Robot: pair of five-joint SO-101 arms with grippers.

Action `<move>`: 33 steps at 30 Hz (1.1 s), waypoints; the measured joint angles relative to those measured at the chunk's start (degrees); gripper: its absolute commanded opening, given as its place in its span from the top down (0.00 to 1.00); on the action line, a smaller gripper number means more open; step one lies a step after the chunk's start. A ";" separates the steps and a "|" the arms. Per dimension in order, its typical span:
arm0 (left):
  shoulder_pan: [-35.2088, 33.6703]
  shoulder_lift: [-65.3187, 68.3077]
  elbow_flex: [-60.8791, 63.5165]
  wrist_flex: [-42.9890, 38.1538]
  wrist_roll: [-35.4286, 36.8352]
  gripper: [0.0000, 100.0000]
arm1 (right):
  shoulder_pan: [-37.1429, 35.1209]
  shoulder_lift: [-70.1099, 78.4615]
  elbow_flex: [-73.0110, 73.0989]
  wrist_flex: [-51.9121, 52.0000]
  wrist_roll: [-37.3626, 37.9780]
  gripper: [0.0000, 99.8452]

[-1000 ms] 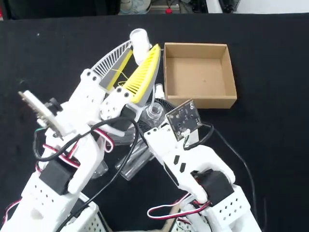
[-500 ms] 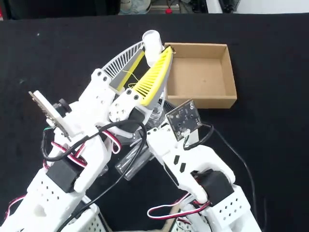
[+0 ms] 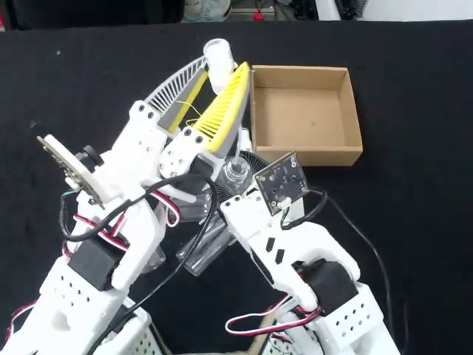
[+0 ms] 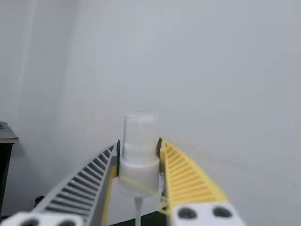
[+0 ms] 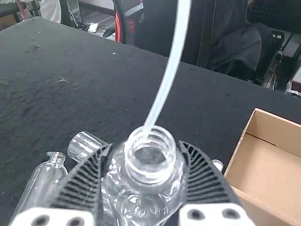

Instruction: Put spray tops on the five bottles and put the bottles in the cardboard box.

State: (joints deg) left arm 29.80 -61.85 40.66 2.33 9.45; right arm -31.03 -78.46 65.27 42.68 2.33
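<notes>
My left jaws clench the spray top (image 4: 139,155) so its tube (image 5: 164,70) feeds into the bottle (image 5: 150,165) my right jaws grip upright.

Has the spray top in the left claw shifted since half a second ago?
Yes: the spray top in the left claw has swung away from the cardboard box corner.

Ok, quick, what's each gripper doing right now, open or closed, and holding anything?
Left gripper: closed on the white plastic spray top.
Right gripper: closed on the clear plastic bottle.
</notes>
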 measured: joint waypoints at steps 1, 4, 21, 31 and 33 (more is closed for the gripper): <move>0.09 -0.09 0.62 -0.18 0.00 0.90 | 0.00 0.00 0.00 0.00 0.00 0.91; 0.09 0.00 2.81 -0.26 0.00 0.90 | 0.00 0.00 0.00 0.00 0.00 0.91; -0.26 -14.07 13.27 6.51 0.00 0.90 | 0.00 0.00 0.00 0.00 0.00 0.91; -0.26 -16.97 15.65 7.03 -9.14 0.90 | -0.09 0.00 0.00 0.00 0.00 0.91; -0.26 -16.97 15.91 7.03 -9.49 0.90 | -0.09 0.00 0.00 0.00 0.00 0.91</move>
State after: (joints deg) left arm 29.54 -78.81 56.57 9.36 -0.04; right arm -31.12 -78.46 65.27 42.68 2.33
